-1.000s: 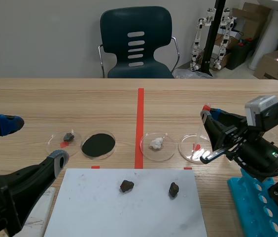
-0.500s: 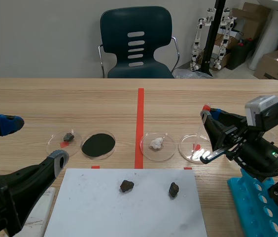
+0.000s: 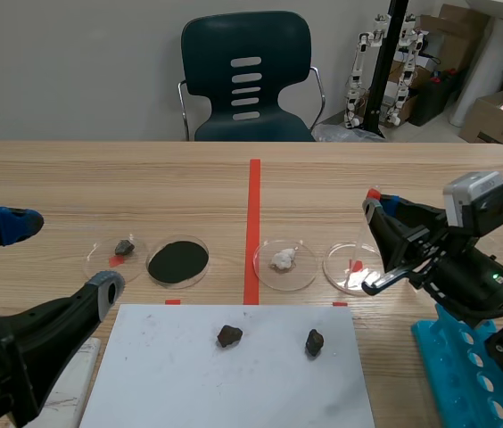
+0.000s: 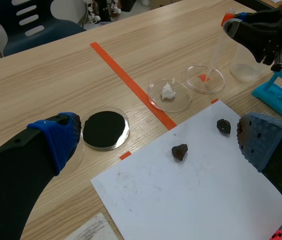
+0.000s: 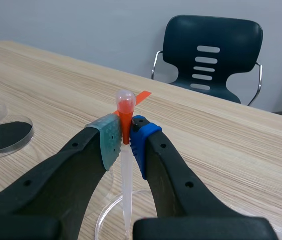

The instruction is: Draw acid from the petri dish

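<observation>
The right pincer [image 5: 125,139] is clamped on a dropper [image 5: 125,107], its orange neck pinched between the pads and its tube pointing down into the clear dish [image 5: 106,212] beneath. The left pincer [image 4: 158,137] stands wide apart, a white sheet [image 4: 191,195] ahead of it.

Teal chair [image 3: 246,76] against grey wall [image 3: 73,62]

Bare tabletop [image 3: 323,192] is lying open ahead of the right pincer [image 3: 378,210]; a blue rack [image 3: 449,369] is crowding just behind it.
</observation>
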Tool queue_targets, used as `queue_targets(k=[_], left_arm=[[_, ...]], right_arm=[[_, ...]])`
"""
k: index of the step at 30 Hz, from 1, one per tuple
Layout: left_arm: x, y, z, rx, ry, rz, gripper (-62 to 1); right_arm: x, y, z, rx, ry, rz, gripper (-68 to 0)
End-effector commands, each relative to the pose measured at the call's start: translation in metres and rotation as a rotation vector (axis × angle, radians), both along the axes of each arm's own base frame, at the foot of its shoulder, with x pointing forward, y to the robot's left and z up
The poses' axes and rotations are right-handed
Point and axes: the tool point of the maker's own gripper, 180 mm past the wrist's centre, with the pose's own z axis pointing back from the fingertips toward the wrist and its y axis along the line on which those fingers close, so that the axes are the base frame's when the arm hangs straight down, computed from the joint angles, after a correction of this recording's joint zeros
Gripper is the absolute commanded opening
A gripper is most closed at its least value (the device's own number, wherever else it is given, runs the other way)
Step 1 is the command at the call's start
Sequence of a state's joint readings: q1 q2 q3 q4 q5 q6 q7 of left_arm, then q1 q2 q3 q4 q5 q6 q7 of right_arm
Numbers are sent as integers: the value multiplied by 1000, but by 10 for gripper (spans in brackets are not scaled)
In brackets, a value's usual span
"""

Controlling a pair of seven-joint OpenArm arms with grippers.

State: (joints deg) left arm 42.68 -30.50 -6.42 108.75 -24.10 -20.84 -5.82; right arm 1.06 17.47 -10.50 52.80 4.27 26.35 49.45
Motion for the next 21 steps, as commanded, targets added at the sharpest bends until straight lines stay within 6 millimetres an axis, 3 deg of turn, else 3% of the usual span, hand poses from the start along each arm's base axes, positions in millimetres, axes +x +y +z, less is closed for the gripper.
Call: queue_targets(k=[1, 8, 17, 21], left_arm=[[2, -1, 10, -17, -29, 1, 14], [2, -1, 10, -17, -29, 1, 14], [2, -1, 10, -17, -29, 1, 14], [2, -1, 10, -17, -29, 1, 14]], right_arm=[[7, -5, 18, 5, -54, -7, -605], [9, -10, 28, 15, -68, -18, -605], [7, -8, 25, 4, -54, -12, -605], [-1, -8, 37, 8, -78, -3, -605]])
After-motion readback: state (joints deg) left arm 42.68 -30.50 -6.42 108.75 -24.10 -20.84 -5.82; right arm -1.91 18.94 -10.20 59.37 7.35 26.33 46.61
